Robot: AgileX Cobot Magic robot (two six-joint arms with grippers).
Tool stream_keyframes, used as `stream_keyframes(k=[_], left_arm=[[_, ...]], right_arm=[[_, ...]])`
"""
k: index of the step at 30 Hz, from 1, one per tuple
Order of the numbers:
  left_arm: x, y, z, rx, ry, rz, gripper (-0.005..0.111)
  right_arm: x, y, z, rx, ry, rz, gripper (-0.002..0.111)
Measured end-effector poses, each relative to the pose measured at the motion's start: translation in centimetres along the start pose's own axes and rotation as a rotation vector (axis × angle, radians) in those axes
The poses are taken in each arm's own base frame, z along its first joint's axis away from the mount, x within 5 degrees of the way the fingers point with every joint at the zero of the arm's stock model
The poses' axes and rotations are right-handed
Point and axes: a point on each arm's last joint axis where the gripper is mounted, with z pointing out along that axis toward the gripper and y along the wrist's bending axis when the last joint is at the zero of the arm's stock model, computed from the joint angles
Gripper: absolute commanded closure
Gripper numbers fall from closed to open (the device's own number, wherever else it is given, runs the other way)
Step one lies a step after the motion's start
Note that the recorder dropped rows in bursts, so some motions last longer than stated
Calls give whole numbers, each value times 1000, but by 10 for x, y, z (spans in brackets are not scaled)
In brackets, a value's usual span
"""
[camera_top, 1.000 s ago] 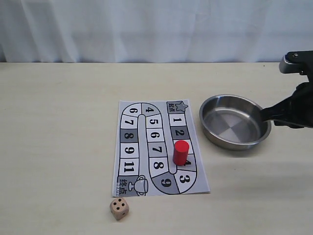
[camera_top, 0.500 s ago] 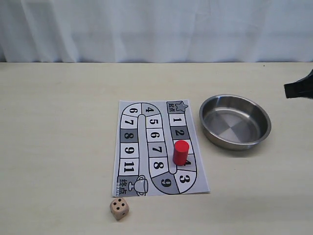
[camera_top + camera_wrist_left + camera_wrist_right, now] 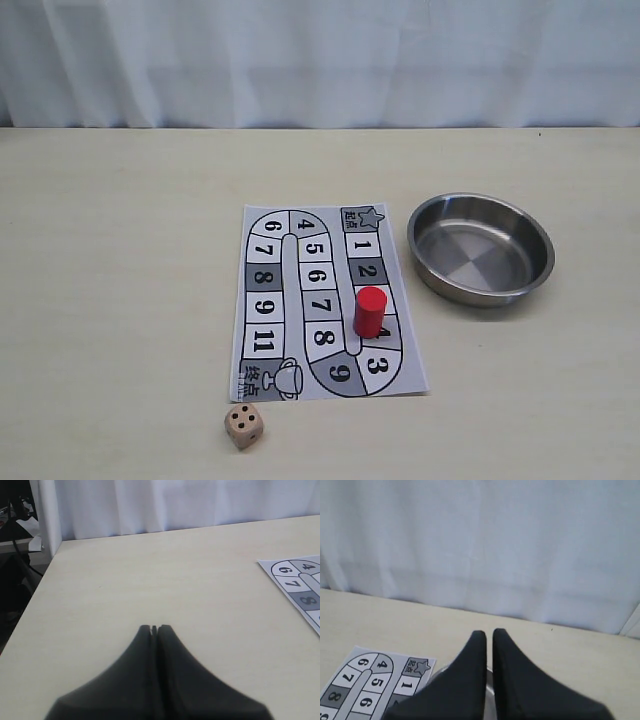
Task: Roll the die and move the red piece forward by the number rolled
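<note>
One steel pan (image 3: 481, 297), die (image 3: 244, 426) well apart

left gripper (image 3: 154, 628) is holding its two black fingers (image 3: 175, 655) pressed flat together, tips touching | right gripper (image 3: 489, 632) is holding its two black fingers (image 3: 470, 670) closed, only a thin slit showing between them | both are hanging empty
</note>
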Motion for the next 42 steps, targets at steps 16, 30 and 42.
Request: stream_keyframes(k=[16, 30, 42], left_arm=[[0, 0, 0, 0, 0, 0, 107], [0, 0, 0, 0, 0, 0, 107], [0, 0, 0, 0, 0, 0, 107]], right_arm=[[10, 15, -115, 37, -349, -45, 104], [29, 22, -138, 3, -318, -52, 104], [39, 26, -157, 5, -371, -64, 104]])
